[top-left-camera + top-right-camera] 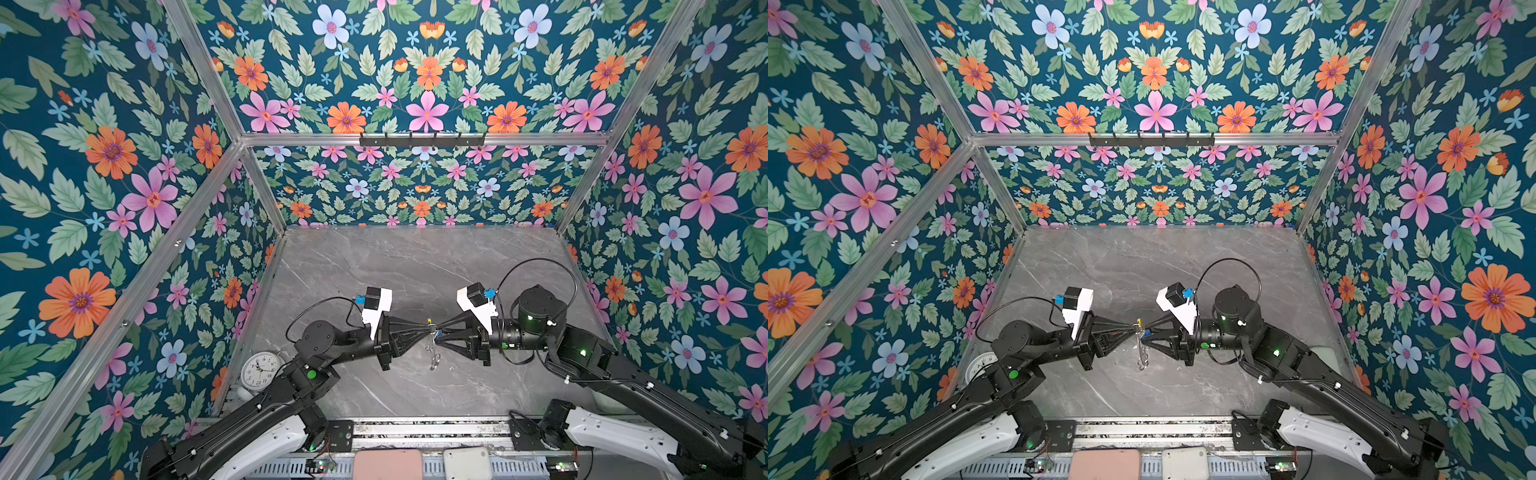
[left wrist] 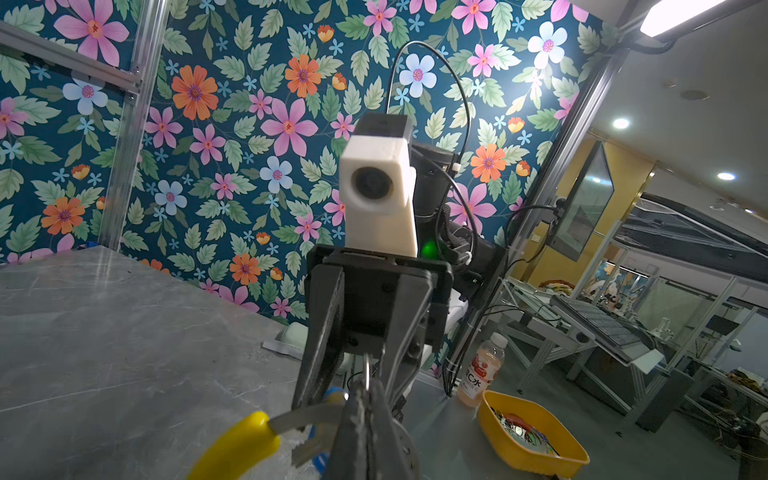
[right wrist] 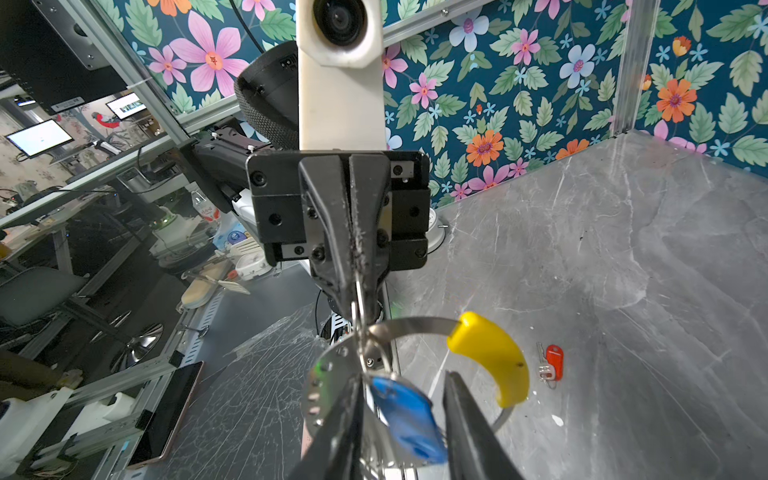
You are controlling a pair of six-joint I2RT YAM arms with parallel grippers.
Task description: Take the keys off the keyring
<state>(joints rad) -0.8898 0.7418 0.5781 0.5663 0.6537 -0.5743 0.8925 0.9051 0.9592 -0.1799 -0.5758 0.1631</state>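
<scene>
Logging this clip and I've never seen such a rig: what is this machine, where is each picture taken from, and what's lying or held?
Two robot arms work over a grey table inside a flower-papered booth. Two pictures look down from overhead; the other two come from a camera on each arm's wrist, each facing the opposite arm. The left gripper is shut on a small loop of the keyring, a metal band with a yellow segment, held in the air. The right gripper is open around the blue key, which hangs from the ring. The red key lies loose on the table.
</scene>
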